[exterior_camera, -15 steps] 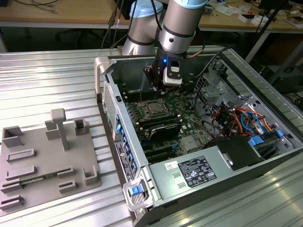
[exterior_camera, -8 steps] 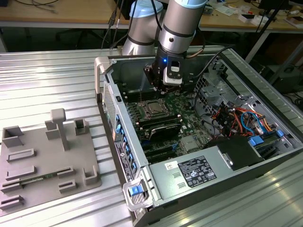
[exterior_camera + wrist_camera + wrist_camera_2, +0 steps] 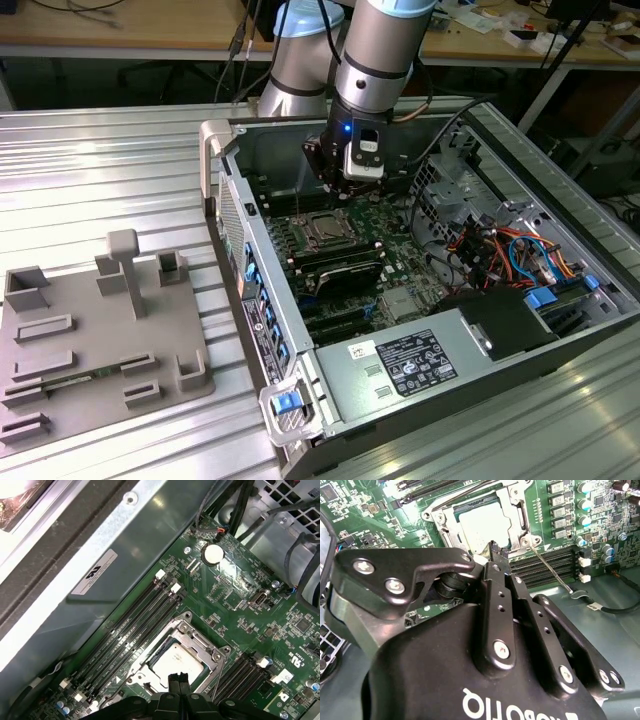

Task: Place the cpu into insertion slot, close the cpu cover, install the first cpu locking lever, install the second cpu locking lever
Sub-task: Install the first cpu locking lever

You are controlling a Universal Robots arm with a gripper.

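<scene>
Ribbed metal table (image 3: 100, 170) in a workshop, with benches behind. One open computer case (image 3: 270, 300) lies on it, beside one grey fixture tray (image 3: 100, 340). One cpu (image 3: 177, 662) is seated in the insertion slot (image 3: 186, 622), with one cpu cover (image 3: 202, 645) lying flat around it. One end effector (image 3: 178, 679), fingers pressed together and holding nothing, hovers just above the cpu's edge.
</scene>
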